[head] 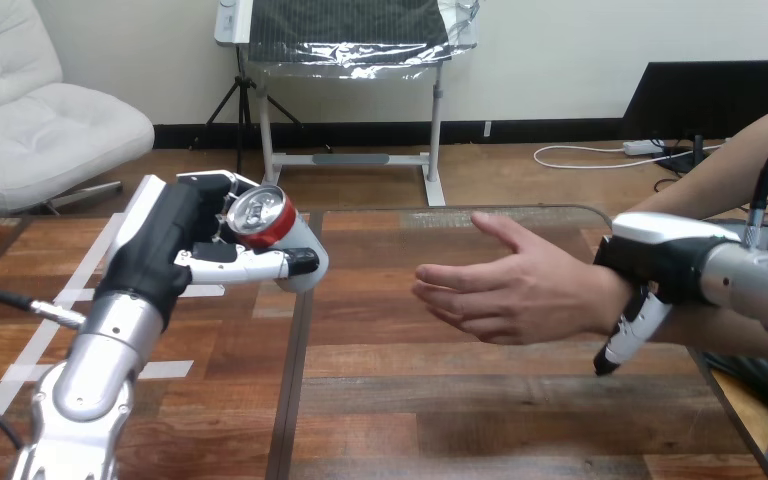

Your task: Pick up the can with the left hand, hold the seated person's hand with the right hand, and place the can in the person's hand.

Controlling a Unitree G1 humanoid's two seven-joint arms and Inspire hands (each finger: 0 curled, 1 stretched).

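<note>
Left hand (175, 245): fingers and thumb are wrapped round the can (260, 218), which is lifted clear of the table (460, 400), over its left half and nearer the far edge. The can is tipped, silver lid toward the camera, red band under the rim. The thumb lies across the side wall, the fingers behind.

Right hand (650, 262): at the table's right edge, set on the person's wrist, fingers curled down round it. Reads as a hold.

Person's hand (505, 285): over the table's middle-right, open, thumb uppermost, fingertips toward the can but well apart from it.

Handling, as judged: a thin metal wall, smooth and likely slippery, and rigid enough if full but quick to dent if empty. Cannot tell which, so weight is unknown. The best purchase is round the mid-body, as here, with moderate squeeze. For the handover, the free side of the wall should meet the palm, so the person's fingers have room to close before the robot lets go. A tipped can may roll off an open palm.
</note>
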